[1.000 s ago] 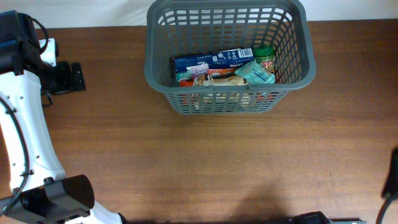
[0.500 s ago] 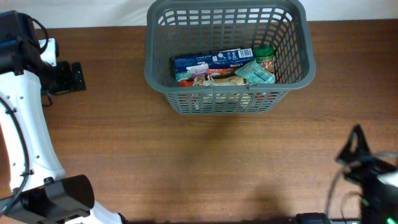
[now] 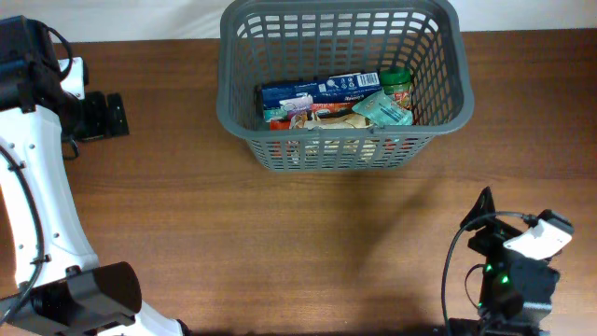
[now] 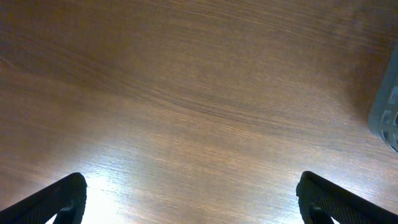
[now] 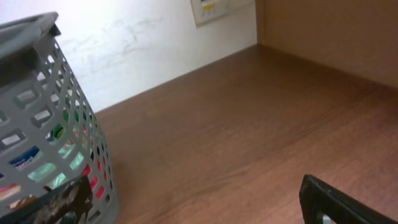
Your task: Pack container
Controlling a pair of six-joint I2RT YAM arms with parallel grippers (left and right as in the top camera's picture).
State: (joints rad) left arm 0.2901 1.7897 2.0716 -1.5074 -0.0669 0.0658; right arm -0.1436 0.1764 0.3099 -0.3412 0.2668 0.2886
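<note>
The dark grey slotted basket (image 3: 343, 132) stands at the table's far middle. It holds a blue box (image 3: 322, 91), a green-lidded jar (image 3: 396, 82) and a teal packet (image 3: 382, 110) among other groceries. My left gripper (image 3: 115, 115) is at the far left, well away from the basket, open and empty over bare wood (image 4: 193, 194). My right gripper (image 3: 484, 209) is at the near right, open and empty (image 5: 199, 200). It points past the right side of the basket, whose wall (image 5: 37, 124) fills the left of the right wrist view.
The left arm's white links (image 3: 37, 187) run down the table's left side. A corner of the basket (image 4: 388, 112) shows at the right edge of the left wrist view. A white wall with a socket plate (image 5: 208, 9) and a wooden panel (image 5: 336, 31) lie beyond the table.
The right arm has come into view at the near right and moved left, toward the table's middle. The left arm and the basket have not moved.
</note>
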